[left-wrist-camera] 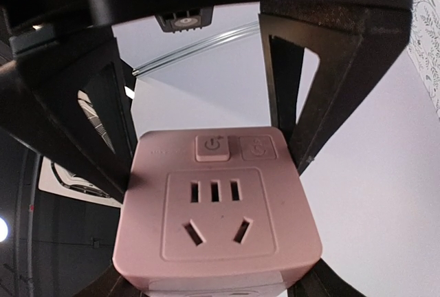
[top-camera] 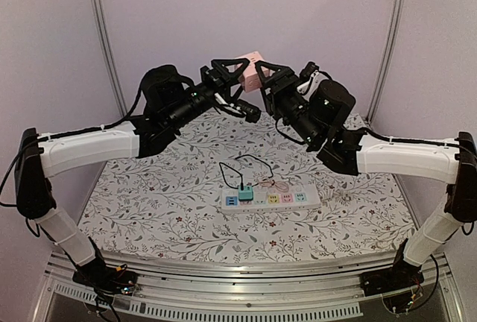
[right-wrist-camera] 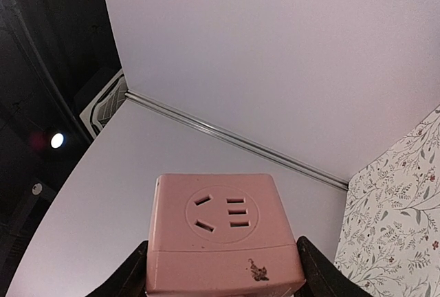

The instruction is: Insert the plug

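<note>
A pink cube plug adapter (top-camera: 254, 60) is held in the air at the back centre, high above the table. In the left wrist view the adapter (left-wrist-camera: 216, 207) shows a socket face with two buttons. My left gripper (left-wrist-camera: 213, 287) is closed on its near end. My right gripper (top-camera: 263, 76) holds the other end, and its black finger frames flank the cube. In the right wrist view the adapter (right-wrist-camera: 223, 232) shows a round socket face, clamped in my right gripper (right-wrist-camera: 223, 273). The white power strip (top-camera: 273, 199) lies on the table below.
A teal adapter (top-camera: 245, 191) with a black cable (top-camera: 242, 162) sits in the strip's left part, and a thin orange cable (top-camera: 277, 185) lies behind the strip. The floral tablecloth (top-camera: 149, 203) covers the table. Pale walls stand close behind both grippers.
</note>
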Controlling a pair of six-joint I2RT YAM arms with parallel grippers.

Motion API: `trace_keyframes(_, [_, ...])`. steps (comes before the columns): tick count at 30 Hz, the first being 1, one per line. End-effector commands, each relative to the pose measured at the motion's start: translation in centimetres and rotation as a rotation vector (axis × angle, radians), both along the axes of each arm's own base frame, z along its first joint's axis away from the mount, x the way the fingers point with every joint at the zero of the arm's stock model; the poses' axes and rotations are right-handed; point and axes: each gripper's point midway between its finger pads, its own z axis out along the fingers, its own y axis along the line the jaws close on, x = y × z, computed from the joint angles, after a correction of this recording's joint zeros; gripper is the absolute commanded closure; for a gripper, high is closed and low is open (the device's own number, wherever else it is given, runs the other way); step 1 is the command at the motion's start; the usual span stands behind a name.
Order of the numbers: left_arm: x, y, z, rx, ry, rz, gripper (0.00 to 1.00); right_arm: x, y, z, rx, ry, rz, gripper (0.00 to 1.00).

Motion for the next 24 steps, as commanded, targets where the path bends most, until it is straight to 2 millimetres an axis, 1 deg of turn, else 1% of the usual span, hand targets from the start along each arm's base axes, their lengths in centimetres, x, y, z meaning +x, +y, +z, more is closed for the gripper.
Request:
trace_keyframes(1, [-1.3,-1.4,0.7,-0.009,-0.039,-0.067,1.0,0.0,1.1,0.5,0.025,0.001,0.052,0.57])
trace_keyframes(2, [-1.3,-1.4,0.7,-0.009,-0.039,-0.068,1.0,0.0,1.1,0.6,0.025,-0.001,0.055,0.61])
trace_keyframes(4, [-1.4,-1.4,0.5,-0.007,-0.035,-0.07,1.0,-0.1,1.3,0.8,0.021,-0.011,0.063,0.72])
trace_keyframes(5, [-1.4,-1.5,0.3,-0.003,-0.033,-0.072,1.0,-0.2,1.4,1.0,0.017,-0.018,0.07,0.79])
trace_keyframes(7, [-1.5,-1.5,0.0,0.002,-0.029,-0.076,1.0,-0.2,1.5,1.0,0.009,-0.026,0.075,0.99])
trace_keyframes(11, [-1.8,-1.4,-0.8,0.017,-0.021,-0.084,1.0,-0.3,1.0,0.8,-0.01,-0.033,0.06,1.0])
trace_keyframes(12, [-1.9,-1.4,-1.3,0.029,-0.015,-0.087,0.92,-0.4,0.7,0.9,-0.017,-0.04,0.052,1.0])
trace_keyframes(13, [-2.1,-1.3,-1.8,0.043,-0.009,-0.092,0.74,-0.4,0.5,0.7,-0.035,-0.041,0.046,1.0])
trace_keyframes(14, [-2.2,-1.2,-2.7,0.069,0.004,-0.095,0.41,-0.4,0.2,0.7,-0.043,-0.043,0.039,1.0])
trace_keyframes(15, [-2.2,-1.0,-4.2,0.115,0.017,-0.091,0.06,-0.3,-0.1,0.1,-0.072,-0.036,0.029,1.0])
trace_keyframes(16, [-2.3,-0.8,-5.3,0.15,0.016,-0.09,0.01,-0.3,-0.6,0.1,-0.084,-0.032,0.021,1.0])
trace_keyframes(18, [-2.7,-0.5,-6.7,0.176,0.015,-0.101,0.01,-0.1,-1.5,-0.6,-0.115,-0.018,0.006,1.0])
trace_keyframes(19, [-2.8,-0.2,-7.0,0.18,0.02,-0.1,0.0,-0.1,-2.0,-0.7,-0.127,-0.015,-0.002,1.0])
trace_keyframes(22, [-3.1,0.4,-7.6,0.175,0.049,-0.09,0.01,0.1,-3.3,-2.3,-0.189,0.009,-0.024,1.0])
trace_keyframes(24, [-3.2,0.9,-7.8,0.166,0.069,-0.08,0.0,0.1,-4.3,-2.7,-0.244,0.008,-0.018,1.0])
